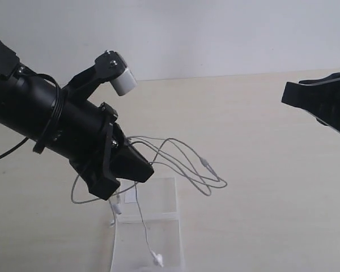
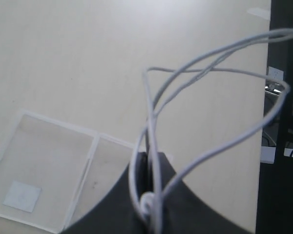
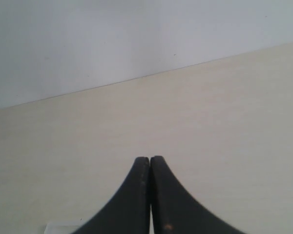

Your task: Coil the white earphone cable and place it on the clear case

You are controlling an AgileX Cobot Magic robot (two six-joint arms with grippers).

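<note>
My left gripper (image 1: pixel 149 169) is shut on the white earphone cable (image 1: pixel 188 163), well above the table. Several loose loops stick out from the jaws to the right. In the left wrist view the cable (image 2: pixel 210 68) runs between the closed fingertips (image 2: pixel 149 161) and arcs away above the table. The clear case (image 1: pixel 161 195) lies open and flat below the gripper, its white sticker (image 2: pixel 22 196) on one half. One earbud (image 1: pixel 157 259) hangs down onto the case, and another small end (image 1: pixel 117 207) dangles by its left edge. My right gripper (image 1: pixel 287 96) is shut and empty, raised at the far right (image 3: pixel 150 159).
The pale wooden table (image 1: pixel 260 215) meets a white wall (image 1: pixel 215 34) at the back. The left arm's black body (image 1: pixel 51 122) and its white-tipped camera mount (image 1: pixel 123 80) hang over the left side. In the left wrist view the table's edge (image 2: pixel 263 146) borders dark equipment.
</note>
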